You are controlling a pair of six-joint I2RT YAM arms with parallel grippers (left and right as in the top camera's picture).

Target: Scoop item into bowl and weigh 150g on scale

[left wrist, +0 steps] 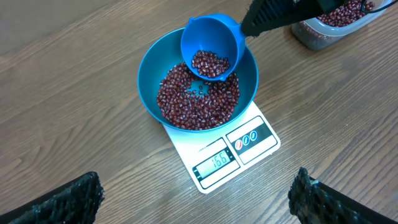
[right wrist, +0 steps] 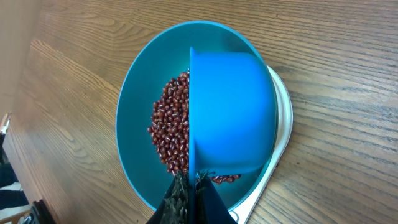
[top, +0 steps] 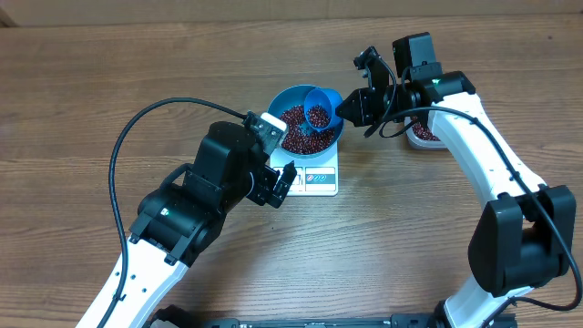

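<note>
The bright blue bowl stands on the white scale, and a layer of dark red-brown beans covers its bottom. My right gripper is shut on the handle of a small blue scoop. The scoop hangs tilted over the bowl's far right rim with some beans in it. In the right wrist view the scoop hides half the bowl. My left gripper is open and empty at the scale's front left. In its own view the scale shows a lit display.
A clear plastic tub holding more beans sits right of the bowl, partly under the right arm, and shows as the tub in the left wrist view. Bare wooden table surrounds the scale.
</note>
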